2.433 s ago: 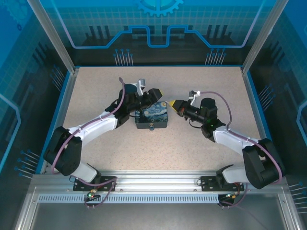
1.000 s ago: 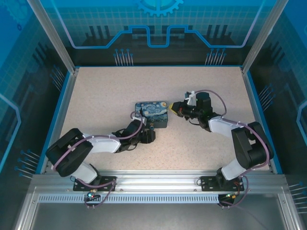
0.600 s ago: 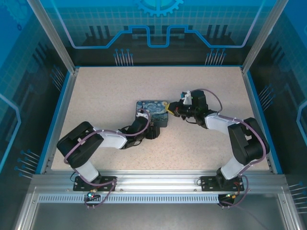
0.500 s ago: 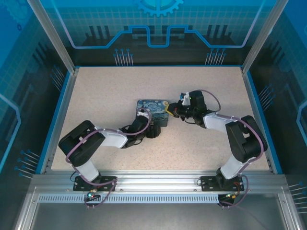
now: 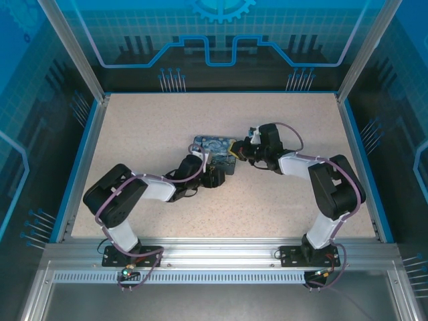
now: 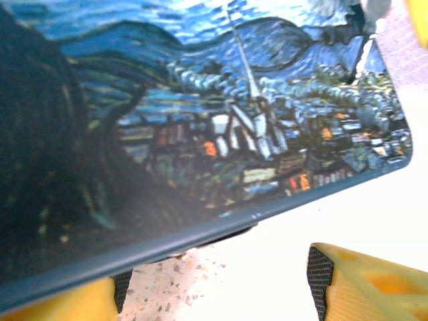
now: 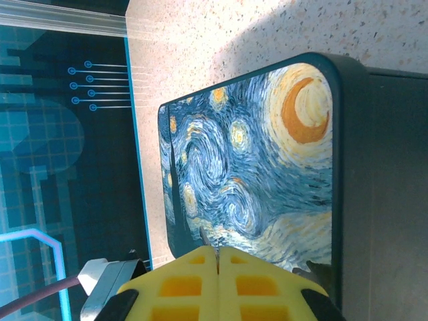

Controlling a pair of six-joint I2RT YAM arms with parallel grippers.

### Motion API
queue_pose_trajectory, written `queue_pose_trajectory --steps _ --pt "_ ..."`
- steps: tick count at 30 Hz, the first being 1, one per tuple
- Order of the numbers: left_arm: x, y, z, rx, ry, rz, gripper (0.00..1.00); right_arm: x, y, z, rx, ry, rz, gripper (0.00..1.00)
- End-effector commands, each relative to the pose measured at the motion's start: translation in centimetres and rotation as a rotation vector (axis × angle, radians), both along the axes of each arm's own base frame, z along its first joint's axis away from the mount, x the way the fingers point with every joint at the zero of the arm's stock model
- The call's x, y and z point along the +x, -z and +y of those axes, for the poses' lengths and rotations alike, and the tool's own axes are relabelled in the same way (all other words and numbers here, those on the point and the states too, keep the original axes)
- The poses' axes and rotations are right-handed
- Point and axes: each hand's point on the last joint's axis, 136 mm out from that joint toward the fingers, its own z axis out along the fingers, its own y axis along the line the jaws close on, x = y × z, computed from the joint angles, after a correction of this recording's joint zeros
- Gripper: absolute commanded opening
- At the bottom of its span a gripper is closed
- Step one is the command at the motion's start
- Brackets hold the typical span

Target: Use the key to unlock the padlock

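The Starry Night printed box (image 5: 215, 148) lies mid-table, turned at a slant. My left gripper (image 5: 214, 176) is at its near side. In the left wrist view it stands open (image 6: 214, 294), its yellow fingers (image 6: 364, 284) spread below the box's lid edge (image 6: 221, 217). A dark bit (image 6: 224, 235) sits under that edge, and I cannot tell whether it is the padlock. My right gripper (image 5: 235, 148) is at the box's right end, shut (image 7: 217, 254) on the key (image 7: 204, 233), a thin grey sliver poking out over the lid (image 7: 254, 167).
Speckled tabletop (image 5: 287, 200) lies open around the box. Blue walls (image 5: 354, 140) and metal posts ring the table. The right gripper's yellow tip (image 6: 418, 13) shows at the top right corner of the left wrist view.
The left arm swung from behind the box to its near side. The box shifted back and turned. The right gripper closed in on the box's right end.
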Motion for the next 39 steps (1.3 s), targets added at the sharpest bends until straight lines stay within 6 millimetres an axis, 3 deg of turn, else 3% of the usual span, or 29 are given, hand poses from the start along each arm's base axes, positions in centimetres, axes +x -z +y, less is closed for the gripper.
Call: queue_pose_trajectory --steps 1,14,18,25,39 --pt "-0.5 -0.4 -0.9 -0.067 0.044 0.0 0.71 0.1 0.3 0.7 -0.032 -0.009 -0.004 0.0" --pt "0.6 3.3 1.8 0.106 -0.055 -0.016 0.71 -0.2 0.3 1.8 -0.048 -0.02 -0.003 0.0" --pt "0.6 2.5 0.5 0.04 -0.017 -0.014 0.7 -0.3 0.3 1.9 -0.053 -0.024 -0.001 0.0" --pt "0.2 -2.5 -2.2 -0.17 0.051 -0.03 0.68 -0.4 0.6 1.7 -0.071 -0.025 0.007 0.0" --pt "1.0 -0.1 -1.1 -0.304 -0.057 0.052 0.66 -0.7 1.2 1.6 -0.073 -0.023 0.016 0.0"
